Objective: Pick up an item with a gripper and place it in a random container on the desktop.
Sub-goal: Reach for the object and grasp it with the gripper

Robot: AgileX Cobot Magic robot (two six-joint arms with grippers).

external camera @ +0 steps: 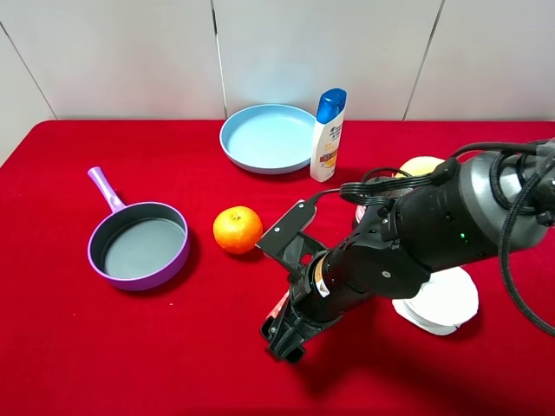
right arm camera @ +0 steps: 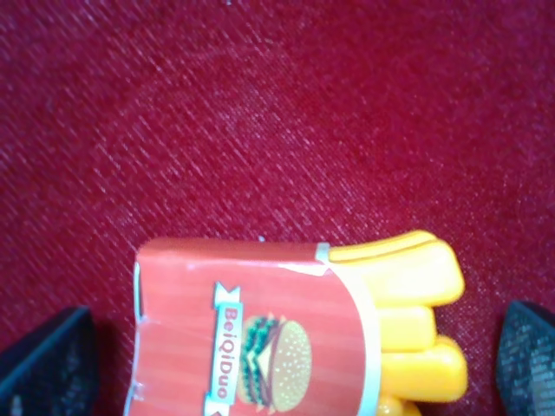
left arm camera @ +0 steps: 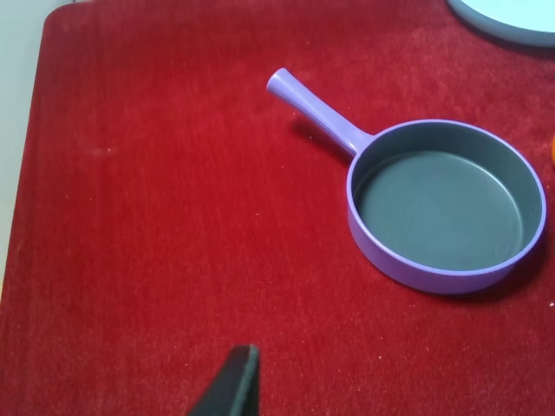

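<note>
Right gripper (external camera: 284, 334) down over fries carton (right arm camera: 260, 334), jaws wide open, nothing held
Carton lies flat between them, 4 o'clock from pan (external camera: 143, 282); an off-centre close could pinch only the fries and slip

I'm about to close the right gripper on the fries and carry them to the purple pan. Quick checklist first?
1. Right gripper open, one finger on each side of the fries: ok.
2. Fries lying flat on the red cloth, with a gap to each finger: ok.
3. Gripper low enough to catch them: cannot tell.
4. Purple pan upright and empty: ok.
5. Orange off the route to the pan: cannot tell; it sits near that line, so lifting well first seems wise.
6. Left gripper short of the pan: ok.
</note>
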